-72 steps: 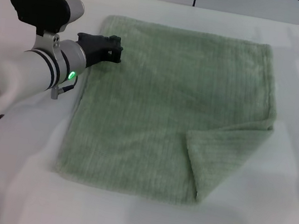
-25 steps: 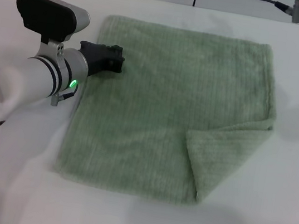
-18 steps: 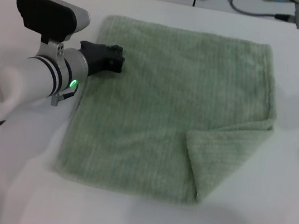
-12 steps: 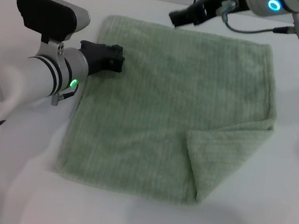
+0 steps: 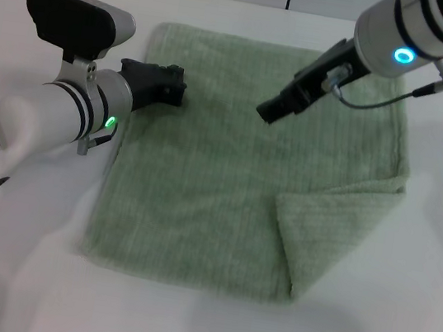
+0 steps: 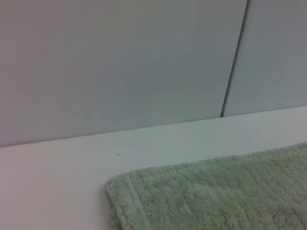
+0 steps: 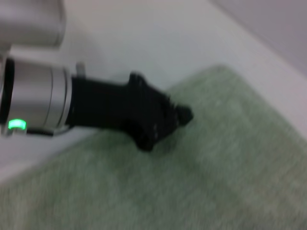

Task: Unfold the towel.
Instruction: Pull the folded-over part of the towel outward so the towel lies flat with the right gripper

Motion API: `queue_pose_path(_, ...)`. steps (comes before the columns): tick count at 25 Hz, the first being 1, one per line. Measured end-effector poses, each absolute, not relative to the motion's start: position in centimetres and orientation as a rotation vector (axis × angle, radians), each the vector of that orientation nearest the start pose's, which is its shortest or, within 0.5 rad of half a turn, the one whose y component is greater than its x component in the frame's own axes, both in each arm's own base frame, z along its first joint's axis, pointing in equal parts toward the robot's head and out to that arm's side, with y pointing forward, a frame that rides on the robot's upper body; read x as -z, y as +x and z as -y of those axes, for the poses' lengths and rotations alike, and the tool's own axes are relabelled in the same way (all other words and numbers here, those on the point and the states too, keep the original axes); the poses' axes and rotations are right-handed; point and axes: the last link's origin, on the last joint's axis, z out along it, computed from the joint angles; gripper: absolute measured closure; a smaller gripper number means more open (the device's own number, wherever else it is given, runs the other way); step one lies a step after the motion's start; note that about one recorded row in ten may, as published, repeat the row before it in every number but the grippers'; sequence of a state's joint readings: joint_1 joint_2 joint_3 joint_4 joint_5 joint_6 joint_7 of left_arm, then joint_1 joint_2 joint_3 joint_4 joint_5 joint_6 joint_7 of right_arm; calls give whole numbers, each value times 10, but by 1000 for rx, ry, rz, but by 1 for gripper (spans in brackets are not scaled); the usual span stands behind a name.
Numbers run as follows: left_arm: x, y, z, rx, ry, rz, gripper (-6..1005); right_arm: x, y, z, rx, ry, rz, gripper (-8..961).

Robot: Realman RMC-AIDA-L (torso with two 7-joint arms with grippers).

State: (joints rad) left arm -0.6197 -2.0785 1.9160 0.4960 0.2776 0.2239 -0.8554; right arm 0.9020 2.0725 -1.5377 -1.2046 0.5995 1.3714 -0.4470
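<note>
The pale sage-green towel (image 5: 230,167) lies spread on the white table (image 5: 425,313). Its near right corner (image 5: 334,225) is folded over onto the cloth. My left gripper (image 5: 173,85) is shut and rests low on the towel near its far left corner. It also shows in the right wrist view (image 7: 180,115), with its tip on the towel (image 7: 225,182). My right gripper (image 5: 270,111) hangs over the far middle of the towel, pointing towards the left gripper. The left wrist view shows the towel's far left corner (image 6: 216,201).
A pale wall (image 6: 120,62) rises behind the table's far edge. A cable (image 5: 382,94) hangs from my right wrist over the towel's far right part. Bare table lies to the right of the towel and in front of it.
My right arm has swung in from the far right and come down over the towel's far middle. My left gripper and the towel have stayed put.
</note>
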Motion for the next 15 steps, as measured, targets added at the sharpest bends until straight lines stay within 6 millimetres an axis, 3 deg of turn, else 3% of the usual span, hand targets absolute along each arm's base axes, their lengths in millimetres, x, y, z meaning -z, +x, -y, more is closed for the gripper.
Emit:
queue_pose_path(6, 91, -257, -404, 326, -2066, 883, 944, 56, 93, -390, 547, -2686, -647, 186)
queue_pose_path(15, 91, -256, -404, 329, -2067, 882, 943, 66, 100, -380, 661, -2718, -622, 192)
